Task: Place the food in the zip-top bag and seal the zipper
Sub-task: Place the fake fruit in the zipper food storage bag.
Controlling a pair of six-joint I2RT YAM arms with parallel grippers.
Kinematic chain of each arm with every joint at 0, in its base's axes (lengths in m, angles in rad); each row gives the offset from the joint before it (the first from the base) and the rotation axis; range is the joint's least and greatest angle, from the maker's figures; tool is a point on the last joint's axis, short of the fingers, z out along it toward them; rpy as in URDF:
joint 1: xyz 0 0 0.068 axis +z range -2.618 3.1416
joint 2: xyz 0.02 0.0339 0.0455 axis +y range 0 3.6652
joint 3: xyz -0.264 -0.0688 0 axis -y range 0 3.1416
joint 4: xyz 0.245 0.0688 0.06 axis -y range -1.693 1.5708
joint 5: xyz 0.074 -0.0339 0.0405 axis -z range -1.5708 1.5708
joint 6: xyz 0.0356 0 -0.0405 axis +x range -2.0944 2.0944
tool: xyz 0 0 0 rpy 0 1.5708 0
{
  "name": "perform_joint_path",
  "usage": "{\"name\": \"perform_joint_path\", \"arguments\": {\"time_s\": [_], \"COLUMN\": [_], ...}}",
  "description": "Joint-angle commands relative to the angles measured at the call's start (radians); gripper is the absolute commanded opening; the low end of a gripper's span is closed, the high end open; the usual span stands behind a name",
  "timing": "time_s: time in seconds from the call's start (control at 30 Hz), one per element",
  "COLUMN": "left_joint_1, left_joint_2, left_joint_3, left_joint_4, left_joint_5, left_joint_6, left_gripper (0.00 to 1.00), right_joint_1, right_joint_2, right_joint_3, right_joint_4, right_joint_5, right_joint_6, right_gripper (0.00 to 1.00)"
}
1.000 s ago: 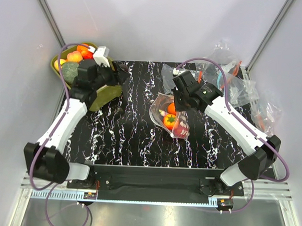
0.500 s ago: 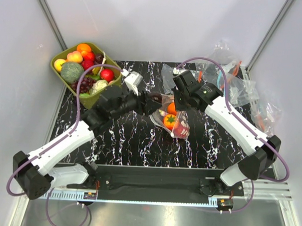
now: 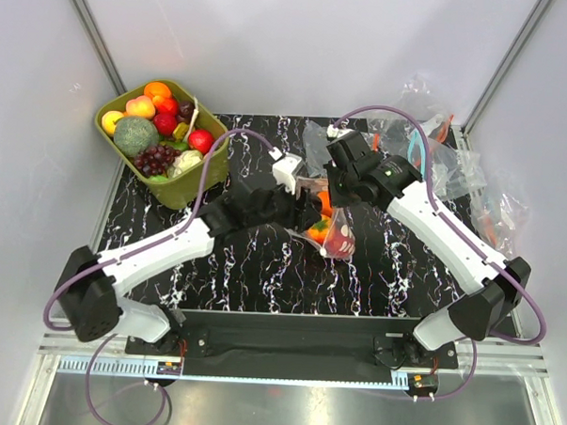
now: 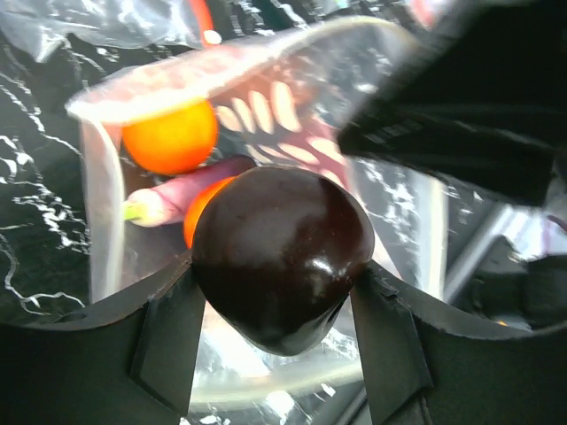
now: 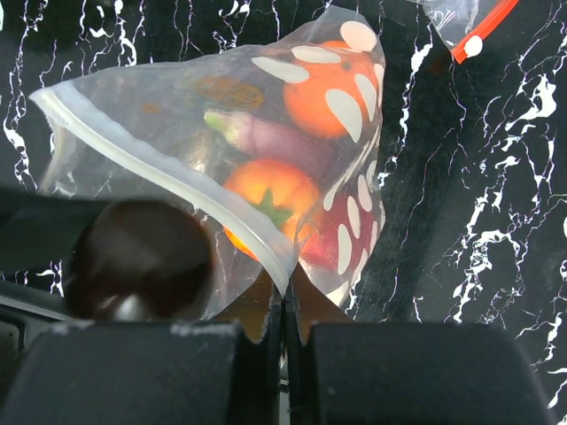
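Note:
The white-dotted zip-top bag (image 3: 332, 224) (image 5: 292, 177) lies mid-table with its mouth held open. It holds an orange (image 5: 332, 88), a purple vegetable (image 5: 266, 137), an orange tomato-like piece (image 5: 270, 199) and a red piece (image 5: 328, 243). My right gripper (image 5: 285, 297) is shut on the bag's zipper (image 5: 168, 173) rim and lifts it. My left gripper (image 4: 275, 301) is shut on a dark-red round fruit (image 4: 282, 252) at the bag's mouth (image 3: 307, 212). In the left wrist view the open bag (image 4: 266, 97) lies straight ahead.
An olive-green tub (image 3: 186, 185) of more fruits and vegetables stands at the back left. Several clear undotted bags (image 3: 437, 153) with orange strips lie at the back right. White walls enclose the black marbled table (image 3: 243, 267).
My left arm has swung from the green tub across to the bag, carrying the dark-red fruit. The right gripper has kept its hold on the bag rim.

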Motion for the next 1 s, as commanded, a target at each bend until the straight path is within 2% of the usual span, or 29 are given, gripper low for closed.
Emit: {"name": "perform_joint_path", "arguments": {"time_s": [0.0, 0.03, 0.07, 0.1, 0.2, 0.3, 0.6, 0.83, 0.97], "left_joint_1": [-0.004, -0.003, -0.004, -0.006, -0.012, -0.017, -0.033, -0.023, 0.008], "left_joint_2": [0.049, 0.071, 0.082, 0.090, 0.078, 0.055, -0.100, -0.221, -0.220], "left_joint_3": [0.095, 0.105, 0.111, 0.115, 0.124, 0.137, 0.130, 0.044, 0.010], "left_joint_4": [0.022, 0.022, 0.025, 0.027, 0.016, -0.018, -0.141, -0.250, -0.250], "left_joint_5": [-0.089, -0.094, -0.094, -0.096, -0.099, -0.126, -0.119, -0.261, -0.215], "left_joint_6": [0.047, 0.049, 0.054, 0.054, 0.058, 0.064, 0.069, 0.071, 0.041], "left_gripper": [0.48, 0.50, 0.64, 0.71, 0.84, 0.92, 0.90, 0.90, 0.88], "right_joint_1": [-0.010, -0.008, -0.008, -0.008, -0.008, -0.008, -0.008, -0.008, -0.008], "right_joint_2": [-0.050, -0.053, -0.055, -0.055, -0.058, -0.063, -0.070, -0.080, -0.084], "right_joint_3": [0.028, 0.026, 0.023, 0.020, 0.019, 0.011, -0.015, -0.024, -0.035], "right_joint_4": [0.009, 0.011, 0.012, 0.014, 0.011, 0.014, 0.029, 0.035, 0.043], "right_joint_5": [0.020, 0.020, 0.022, 0.023, 0.025, 0.023, 0.026, 0.034, 0.048], "right_joint_6": [0.010, 0.013, 0.013, 0.011, 0.010, 0.011, 0.014, 0.008, 0.013], "right_gripper": [0.00, 0.00, 0.00, 0.00, 0.00, 0.00, 0.00, 0.00, 0.00]}}
